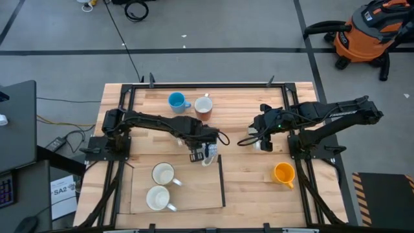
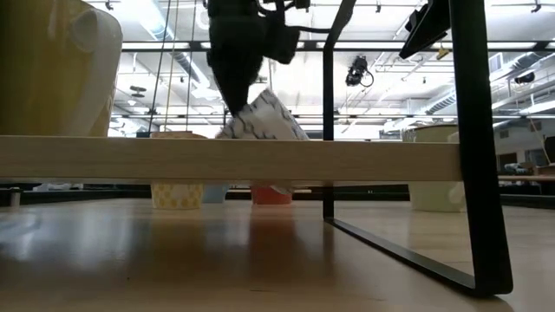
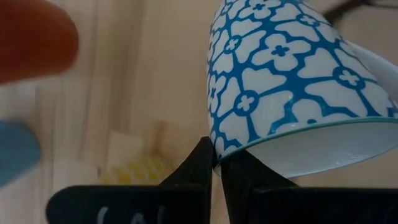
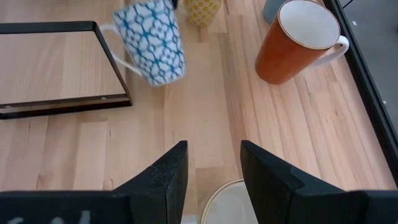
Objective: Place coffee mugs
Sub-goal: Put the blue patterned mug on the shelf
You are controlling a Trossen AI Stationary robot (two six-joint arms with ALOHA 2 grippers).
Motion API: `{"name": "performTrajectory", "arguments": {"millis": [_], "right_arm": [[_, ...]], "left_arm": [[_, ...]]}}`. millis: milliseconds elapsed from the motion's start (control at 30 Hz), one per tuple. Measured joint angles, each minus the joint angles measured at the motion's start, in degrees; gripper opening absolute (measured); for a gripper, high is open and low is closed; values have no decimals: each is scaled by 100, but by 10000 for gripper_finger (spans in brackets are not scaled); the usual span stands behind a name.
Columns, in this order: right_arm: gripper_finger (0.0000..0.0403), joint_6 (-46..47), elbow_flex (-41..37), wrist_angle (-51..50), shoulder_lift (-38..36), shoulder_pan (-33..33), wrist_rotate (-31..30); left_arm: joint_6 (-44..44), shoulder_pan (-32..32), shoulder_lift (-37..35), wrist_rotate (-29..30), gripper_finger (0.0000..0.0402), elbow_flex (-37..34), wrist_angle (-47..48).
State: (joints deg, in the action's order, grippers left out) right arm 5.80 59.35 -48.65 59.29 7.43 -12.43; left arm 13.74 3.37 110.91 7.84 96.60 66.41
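Observation:
My left gripper (image 1: pixel 199 153) is shut on a white mug with a blue flower pattern (image 1: pixel 208 153), above the right end of the raised wooden shelf. In the low view this mug (image 2: pixel 260 117) is tilted and above the shelf. My right gripper (image 4: pixel 213 165) is open, right of centre, with a pale mug (image 4: pixel 229 200) just below its fingers. Two white mugs (image 1: pixel 163 173) (image 1: pixel 158 197) stand on the shelf. A blue mug (image 1: pixel 176 100) and a reddish-brown mug (image 1: pixel 203 107) stand near the far edge. An orange-yellow mug (image 1: pixel 283 173) stands on the right. My left gripper pinches the patterned mug's rim (image 3: pixel 249 149), one finger on the patterned outside (image 3: pixel 198 163) and one on the white inside. The mug is lifted clear and tilted, with its handle (image 3: pixel 373 62) turned away from the fingers.
The raised wooden shelf stands on the near left of the wooden table, with free room beside its two mugs. A yellow patterned mug (image 4: pixel 202 9) shows in the right wrist view beyond the held mug. Black rails (image 1: pixel 207 84) run round the table's edges. Bare wood lies between the two grippers.

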Motion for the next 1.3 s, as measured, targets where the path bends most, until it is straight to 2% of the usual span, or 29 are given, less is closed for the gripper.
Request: {"name": "performTrajectory", "arguments": {"millis": [233,400,600,733,900,1300], "right_arm": [[153,0,0,1,0,2,2],[153,0,0,-1,0,2,2],[153,0,0,0,0,2,2],[153,0,0,1,0,2,4],[153,0,0,1,0,2,5],[153,0,0,3,0,2,9]], "left_arm": [[43,-186,-2,-904,21,616,1053],[177,-236,-2,-1865,20,916,1514],[766,-109,-2,-3295,20,1045,1692],[1289,123,-2,-3946,20,1045,1694],[1914,480,-2,-4194,20,1045,1705],[3334,1251,-2,-4231,20,1042,1309]]}}
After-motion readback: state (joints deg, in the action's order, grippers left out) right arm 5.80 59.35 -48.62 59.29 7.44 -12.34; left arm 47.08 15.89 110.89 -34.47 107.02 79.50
